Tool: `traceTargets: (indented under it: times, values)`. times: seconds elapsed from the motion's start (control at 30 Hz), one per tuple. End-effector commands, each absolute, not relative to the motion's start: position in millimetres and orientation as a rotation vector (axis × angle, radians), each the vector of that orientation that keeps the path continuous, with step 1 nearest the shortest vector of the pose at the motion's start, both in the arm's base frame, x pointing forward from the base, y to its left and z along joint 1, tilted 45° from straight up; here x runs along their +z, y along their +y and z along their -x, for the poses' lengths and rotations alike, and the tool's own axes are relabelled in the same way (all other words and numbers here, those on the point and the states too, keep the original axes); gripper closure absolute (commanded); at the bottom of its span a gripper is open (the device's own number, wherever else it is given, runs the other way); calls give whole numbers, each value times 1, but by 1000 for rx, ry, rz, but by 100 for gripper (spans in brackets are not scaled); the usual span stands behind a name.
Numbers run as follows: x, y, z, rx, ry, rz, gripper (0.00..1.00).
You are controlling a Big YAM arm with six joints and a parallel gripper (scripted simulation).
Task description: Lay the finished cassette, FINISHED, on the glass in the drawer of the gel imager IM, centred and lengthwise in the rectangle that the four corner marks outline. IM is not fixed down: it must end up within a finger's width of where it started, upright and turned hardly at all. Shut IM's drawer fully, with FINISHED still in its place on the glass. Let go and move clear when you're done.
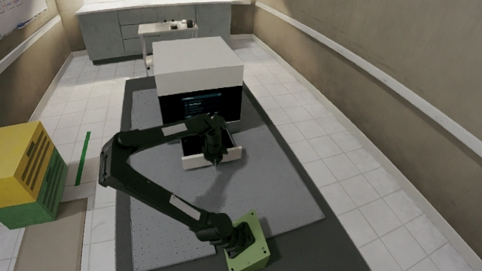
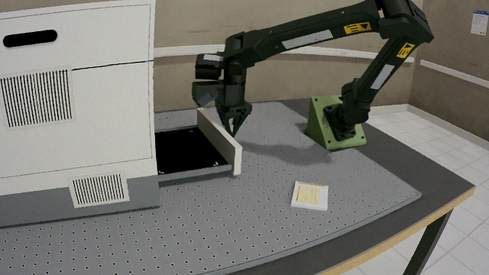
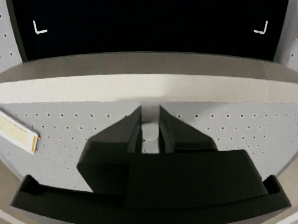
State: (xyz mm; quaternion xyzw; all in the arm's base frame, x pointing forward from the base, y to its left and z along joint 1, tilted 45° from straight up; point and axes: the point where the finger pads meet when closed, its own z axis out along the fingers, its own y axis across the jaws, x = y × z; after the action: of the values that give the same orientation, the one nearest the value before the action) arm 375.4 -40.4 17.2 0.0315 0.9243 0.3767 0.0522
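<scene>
The gel imager IM (image 1: pixel 199 80) (image 2: pixel 111 95) stands upright, its drawer pulled partly out. The drawer's pale front panel (image 1: pixel 196 161) (image 2: pixel 236 162) (image 3: pixel 75 90) faces the arm. The dark glass (image 2: pixel 183 150) (image 3: pixel 150 25) carries nothing where it shows; two white corner marks (image 3: pixel 40 29) (image 2: pixel 216 163) show near the front, the rear ones are hidden. My gripper (image 1: pixel 215 162) (image 2: pixel 233 134) (image 3: pixel 150 109) points down just outside the panel's middle, nearly closed on a small pale handle, mostly hidden. The cassette FINISHED (image 2: pixel 310 195) (image 3: pixel 19 132), white with a yellowish window, lies flat on the perforated board.
The perforated board (image 1: pixel 263 181) (image 2: pixel 191 237) lies on the dark table (image 2: pixel 428 179). The arm's green base block (image 1: pixel 260 245) (image 2: pixel 318 126) is at the table's near end in the top view. A yellow and green box (image 1: pixel 22 150) stands left of the table.
</scene>
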Motion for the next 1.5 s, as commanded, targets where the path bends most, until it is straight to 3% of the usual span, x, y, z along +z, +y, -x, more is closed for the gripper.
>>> traceTargets:
  times: [0.0,1.47]
  values:
    - [20,-43,-360,1141,2822,-91,92]
    - [16,-38,-360,1154,2833,-79,92]
